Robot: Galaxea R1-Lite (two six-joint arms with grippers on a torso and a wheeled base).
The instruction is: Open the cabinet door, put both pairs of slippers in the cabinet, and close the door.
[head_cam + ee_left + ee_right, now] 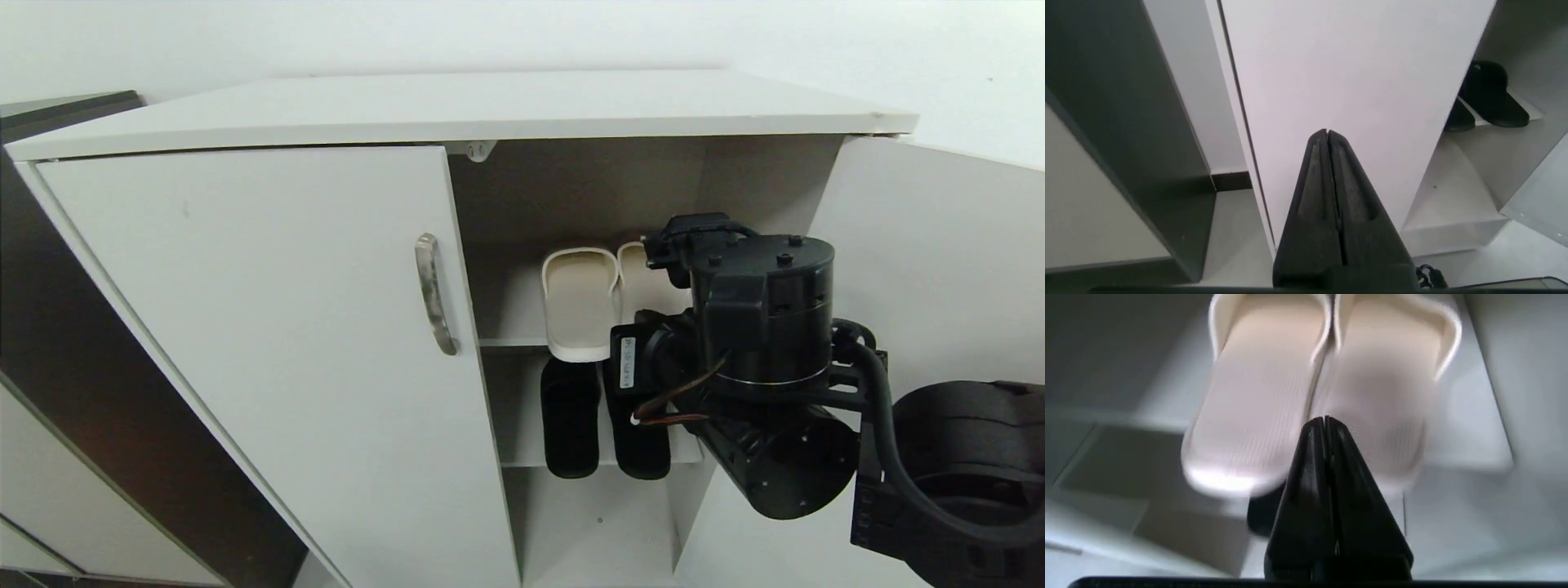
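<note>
- The white slippers (1257,416) lie side by side on the upper shelf (502,343) of the cabinet (457,110), straight ahead of the right pincer (1325,423). Their near ends hang a little over the shelf edge.
- That pincer is clenched, fingers pressed together with nothing between them. Its tips point at the seam between the two slippers; whether they touch I cannot tell.
- The black slippers (571,416) rest on the lower shelf (522,464), just beneath the right pincer's wrist, also paired and also overhanging a little.
- The right door (939,245) stands swung wide, out beside the right arm.
- The left door (245,327) is closed, its handle (434,294) untouched. The left pincer (1327,135) is low in front of it — clenched too, and empty.
- By my reading the task is nearly through: the door has been opened and both pairs are inside.
- What remains is to draw the right arm clear of the opening, then swing the right door shut — ideally after nudging the overhanging ends in so the door does not catch them.
</note>
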